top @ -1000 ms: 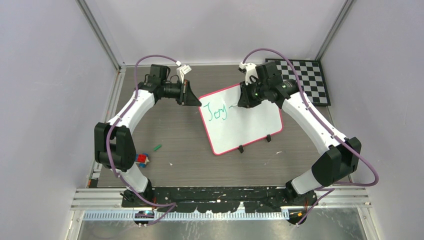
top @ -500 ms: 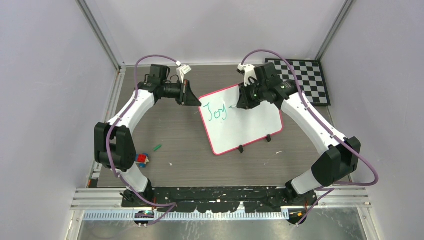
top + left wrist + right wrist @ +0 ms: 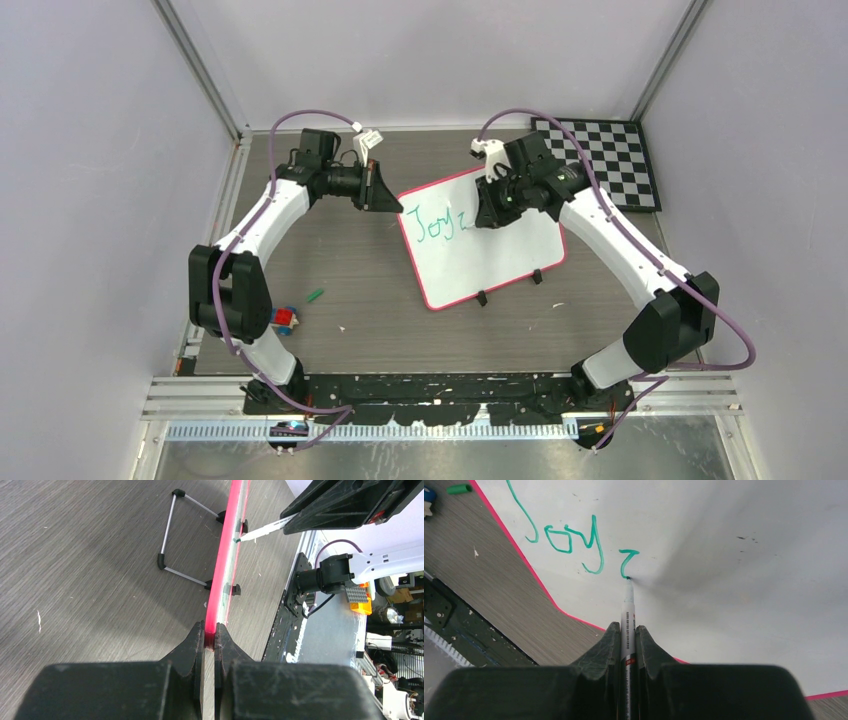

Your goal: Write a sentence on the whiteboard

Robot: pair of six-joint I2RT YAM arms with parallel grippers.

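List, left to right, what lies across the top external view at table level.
red and blue blocks → green cap → left gripper → whiteboard → checkered board. The right gripper with its marker overlaps the whiteboard, so omitted.

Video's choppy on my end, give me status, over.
Left fingers shut on whiteboard rim. Right fingers shut on marker, tip on board. Sentence at "Joy", next letter begun. Green cap, blocks lie off to the left, clear of it.
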